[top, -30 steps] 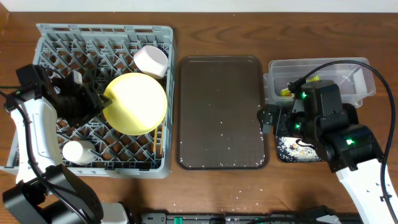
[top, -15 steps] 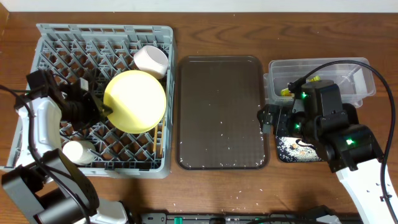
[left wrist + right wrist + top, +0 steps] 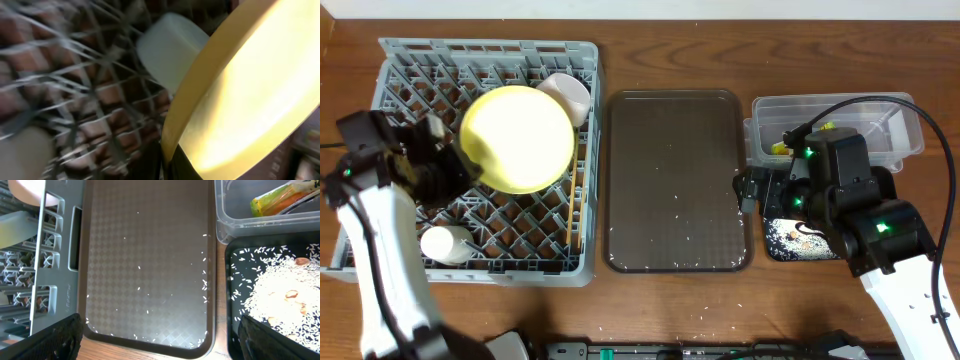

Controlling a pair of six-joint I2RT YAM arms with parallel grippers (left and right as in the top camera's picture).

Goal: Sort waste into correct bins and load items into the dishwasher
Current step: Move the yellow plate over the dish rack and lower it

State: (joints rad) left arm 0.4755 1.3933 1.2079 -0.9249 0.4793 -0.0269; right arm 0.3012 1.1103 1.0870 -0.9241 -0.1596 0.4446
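A round yellow plate point(image 3: 517, 138), pale lemon with a deeper golden rim, sits against the grey plastic lattice dish rack point(image 3: 420, 60); the dark-brown rectangular serving tray point(image 3: 150, 255) has a fine diamond texture flecked with white grains; whitish rice crumbs point(image 3: 280, 290) speckle the shallow black rectangular tray point(image 3: 231, 295); a green-and-orange snack wrapper point(image 3: 277, 197) shows in the clear plastic tub point(image 3: 222, 210); the wooden table point(image 3: 720, 300) is reddish-brown.

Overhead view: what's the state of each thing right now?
Rack, loaded.
Plate, tilted, gripped at its rim.
Left gripper, shut on plate.
Right gripper, open, empty.
Far bowl, in rack, beside plate.
Near bowl, in rack.
Chopsticks, lying in rack.
Brown tray, scattered crumbs only.
Clear tub, holds wrapper.
Black tray, holds rice.
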